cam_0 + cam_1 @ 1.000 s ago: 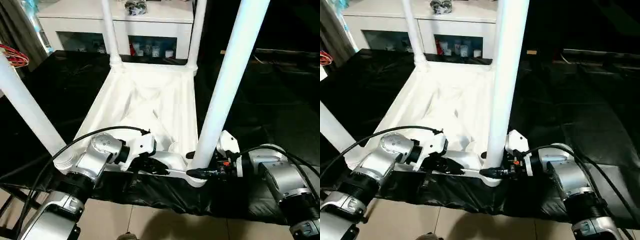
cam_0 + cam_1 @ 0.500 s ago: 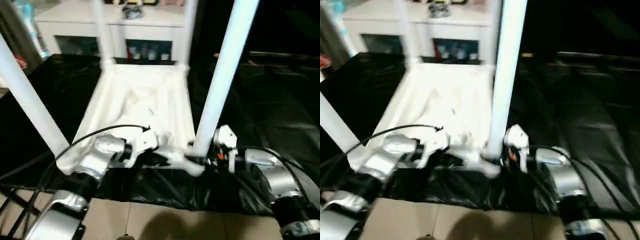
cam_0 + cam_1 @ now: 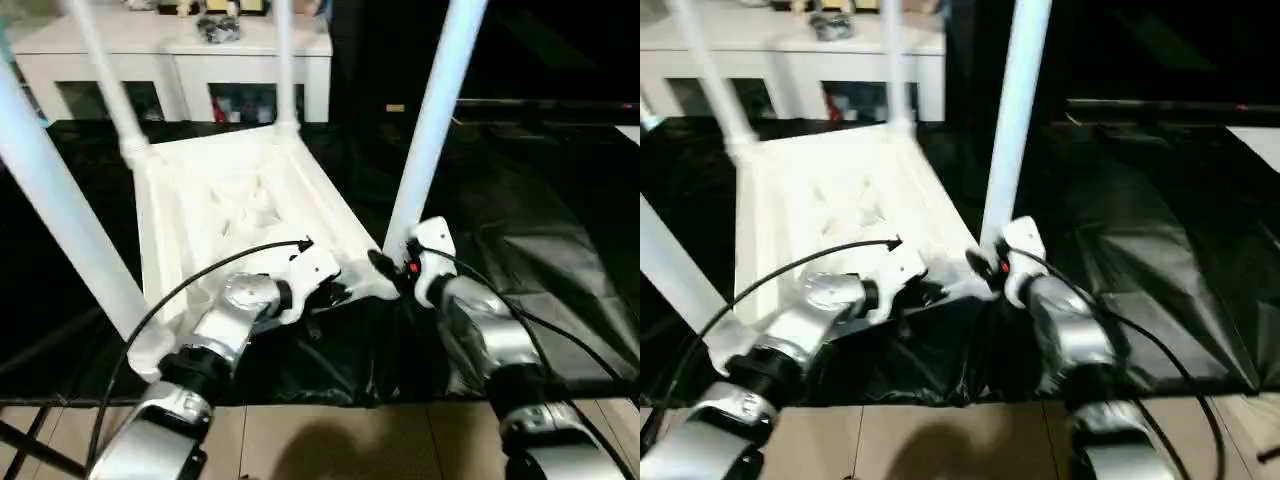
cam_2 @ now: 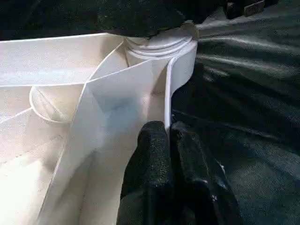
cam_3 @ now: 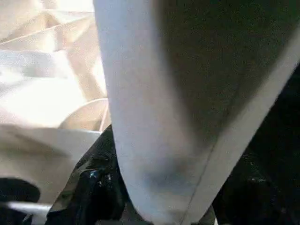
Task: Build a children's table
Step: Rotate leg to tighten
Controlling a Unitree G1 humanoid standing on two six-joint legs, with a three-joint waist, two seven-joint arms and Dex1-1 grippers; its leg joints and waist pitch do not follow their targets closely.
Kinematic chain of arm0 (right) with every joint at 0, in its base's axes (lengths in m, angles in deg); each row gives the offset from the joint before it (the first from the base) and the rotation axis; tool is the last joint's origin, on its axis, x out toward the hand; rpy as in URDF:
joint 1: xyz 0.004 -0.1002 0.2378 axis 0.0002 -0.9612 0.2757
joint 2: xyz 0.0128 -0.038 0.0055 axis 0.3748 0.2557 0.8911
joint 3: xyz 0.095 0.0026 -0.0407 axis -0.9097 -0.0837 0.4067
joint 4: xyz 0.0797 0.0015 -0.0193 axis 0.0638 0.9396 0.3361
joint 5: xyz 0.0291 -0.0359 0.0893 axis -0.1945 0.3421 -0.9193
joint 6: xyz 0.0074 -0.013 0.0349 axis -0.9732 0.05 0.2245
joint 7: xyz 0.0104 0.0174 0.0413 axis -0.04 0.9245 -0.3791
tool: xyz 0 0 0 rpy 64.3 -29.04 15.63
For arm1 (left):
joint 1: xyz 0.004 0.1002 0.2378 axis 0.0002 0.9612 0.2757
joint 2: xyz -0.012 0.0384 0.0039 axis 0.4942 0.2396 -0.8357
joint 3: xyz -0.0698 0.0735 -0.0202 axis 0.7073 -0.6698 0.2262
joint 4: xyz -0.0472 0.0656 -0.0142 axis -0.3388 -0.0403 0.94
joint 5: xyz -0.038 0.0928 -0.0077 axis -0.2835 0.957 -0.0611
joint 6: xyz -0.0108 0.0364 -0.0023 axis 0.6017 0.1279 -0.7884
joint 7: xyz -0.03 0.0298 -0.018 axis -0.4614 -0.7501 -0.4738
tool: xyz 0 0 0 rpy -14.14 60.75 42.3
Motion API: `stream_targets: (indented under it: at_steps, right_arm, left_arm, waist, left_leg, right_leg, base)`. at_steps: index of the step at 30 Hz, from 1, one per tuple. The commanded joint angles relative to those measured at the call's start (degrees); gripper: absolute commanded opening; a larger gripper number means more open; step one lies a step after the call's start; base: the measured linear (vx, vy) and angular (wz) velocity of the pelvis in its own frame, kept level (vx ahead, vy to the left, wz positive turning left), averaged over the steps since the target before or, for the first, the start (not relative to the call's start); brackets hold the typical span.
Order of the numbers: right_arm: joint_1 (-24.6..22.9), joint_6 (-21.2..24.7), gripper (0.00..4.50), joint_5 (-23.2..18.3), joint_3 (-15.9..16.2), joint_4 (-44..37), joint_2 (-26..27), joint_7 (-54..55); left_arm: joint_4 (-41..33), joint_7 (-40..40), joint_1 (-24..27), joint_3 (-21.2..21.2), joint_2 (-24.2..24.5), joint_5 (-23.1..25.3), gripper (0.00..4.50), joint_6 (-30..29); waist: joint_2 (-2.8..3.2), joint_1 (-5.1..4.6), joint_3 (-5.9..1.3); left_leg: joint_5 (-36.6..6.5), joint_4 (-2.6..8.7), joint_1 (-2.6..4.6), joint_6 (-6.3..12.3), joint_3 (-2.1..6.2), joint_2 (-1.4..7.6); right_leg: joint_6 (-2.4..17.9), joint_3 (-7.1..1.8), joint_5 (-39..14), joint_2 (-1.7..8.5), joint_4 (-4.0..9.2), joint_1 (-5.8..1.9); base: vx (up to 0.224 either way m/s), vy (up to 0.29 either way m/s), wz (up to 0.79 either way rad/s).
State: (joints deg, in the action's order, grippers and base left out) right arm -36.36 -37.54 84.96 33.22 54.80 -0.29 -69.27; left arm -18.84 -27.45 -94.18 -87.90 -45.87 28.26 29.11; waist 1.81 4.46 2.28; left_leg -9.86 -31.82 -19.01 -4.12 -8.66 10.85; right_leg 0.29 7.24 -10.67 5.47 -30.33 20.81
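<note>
The children's table lies upside down on black sheeting, its white ribbed tabletop (image 3: 200, 200) facing up with four white legs standing in the corner sockets. My left gripper (image 4: 168, 133) is shut on the thin near rim (image 4: 167, 93) of the tabletop, close to the near right socket. At that socket my right gripper (image 3: 390, 268) is closed beside the base of the near right leg (image 3: 430, 130). In the right wrist view that leg (image 5: 164, 93) looms close, with a black finger (image 5: 93, 187) beside it. The near left leg (image 3: 60, 210) rises at the picture's left.
A white glass-door cabinet (image 3: 170, 50) stands behind the table with small items on top. Black sheeting (image 3: 540, 200) covers the surface to the right and in front. Beige floor tiles (image 3: 330, 440) show below the near edge. Black cables run along both forearms.
The whole view has shifted and tilted. The tabletop now looks turned, its far end swung to the left in the picture. The left gripper keeps its hold on the rim, and the right one is still beside the leg.
</note>
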Motion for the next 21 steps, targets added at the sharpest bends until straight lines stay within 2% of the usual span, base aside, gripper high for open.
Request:
stream_targets:
  at_steps: [1,4,7,10,14,15,18,19,20,21]
  right_arm:
    - [-1.15,2.52,2.65,-1.23,4.15,4.92,6.88,-2.93]
    - [-1.11,2.58,2.77,-1.74,3.54,4.75,6.59,-4.04]
    - [-1.08,1.86,3.06,-1.24,3.75,4.81,6.18,-4.53]
    - [-2.29,0.96,3.15,-0.78,4.94,2.46,3.84,-8.18]
    - [-4.34,0.64,3.15,-1.32,6.48,-0.99,0.32,-15.74]
    - [-5.53,0.65,3.15,-1.82,7.54,-3.1,-2.16,-20.13]
    - [-6.87,-0.03,3.15,-2.0,9.03,-5.49,-5.47,-25.51]
    - [-7.16,-0.6,3.15,-1.75,9.56,-5.97,-6.51,-26.91]
    - [-7.65,-1.25,3.15,-1.57,10.28,-6.88,-8.25,-29.79]
    - [-7.74,-1.43,3.15,-1.59,10.38,-7.07,-8.54,-30.34]
  left_arm:
    - [-2.75,-3.79,-2.03,-2.07,-5.32,-0.59,0.0,0.71]
    - [-3.38,-2.81,-1.65,-1.97,-5.07,-0.87,0.0,0.75]
    - [-3.63,-2.11,-1.48,-1.93,-4.69,-1.0,0.0,1.05]
    - [-4.56,2.71,-1.0,-1.94,-2.46,-2.41,0.0,2.59]
    - [-5.73,8.35,-0.43,-1.94,0.38,-4.29,0.0,4.27]
    - [-6.68,12.36,0.1,-2.28,2.26,-5.27,0.0,4.81]
    - [-7.64,16.85,0.69,-2.62,4.47,-6.35,0.0,5.61]
    - [-7.96,18.23,0.85,-2.59,4.99,-6.87,0.0,5.53]
    - [-8.45,20.48,1.08,-2.58,5.85,-7.57,0.0,5.58]
    - [-8.55,20.94,1.13,-2.58,6.0,-7.73,0.0,5.55]
  waist:
    - [0.06,-0.45,-1.61]
    - [0.05,-0.32,-1.61]
    - [0.05,-0.1,-1.7]
    - [-0.05,0.18,-1.8]
    - [-0.51,1.18,-2.1]
    - [-0.65,1.52,-2.28]
    - [-0.92,2.39,-2.49]
    - [-0.84,2.76,-2.53]
    - [-0.96,2.97,-2.82]
    - [-0.89,3.22,-3.01]
  left_leg:
    - [-35.71,4.7,1.26,-0.31,1.5,1.94]
    - [-34.22,4.87,0.85,0.14,1.4,1.98]
    - [-33.44,5.0,0.89,0.08,1.21,2.12]
    - [-31.96,5.05,0.64,0.41,1.02,2.17]
    - [-26.32,5.07,-0.07,1.54,0.42,2.4]
    - [-24.09,4.87,-0.13,2.0,0.16,2.32]
    - [-19.82,4.42,-0.52,3.27,-0.57,2.48]
    - [-18.92,4.23,-0.18,3.51,-0.86,2.55]
    - [-15.95,3.87,-0.69,3.69,-1.01,2.41]
    - [-14.39,3.75,-0.89,3.89,-1.0,2.42]
  right_leg:
    - [2.35,-1.36,-35.0,4.23,5.57,-0.25]
    - [3.02,-1.83,-33.87,4.25,5.29,-0.37]
    - [4.21,-2.35,-31.73,4.2,4.9,-0.19]
    - [4.92,-2.72,-30.46,4.29,4.63,-0.33]
    - [7.44,-3.89,-24.68,4.35,3.52,-0.63]
    - [8.27,-4.08,-23.06,4.31,3.18,-0.76]
    - [9.66,-4.59,-18.94,3.95,2.24,-0.8]
    - [10.28,-4.71,-18.87,3.92,2.24,-0.5]
    - [11.33,-4.77,-16.6,3.91,1.59,-0.94]
    - [11.58,-4.75,-15.04,3.88,1.31,-1.09]
  base:
    - [0.0,0.0,0.0]
    - [0.0,0.0,0.0]
    - [0.0,0.0,0.0]
    - [0.0,0.0,0.0]
    - [0.0,0.0,0.0]
    - [0.0,0.0,0.0]
    - [0.036,-0.032,0.05]
    - [0.056,-0.051,0.08]
    - [0.059,-0.049,0.08]
    - [0.0,0.0,0.0]
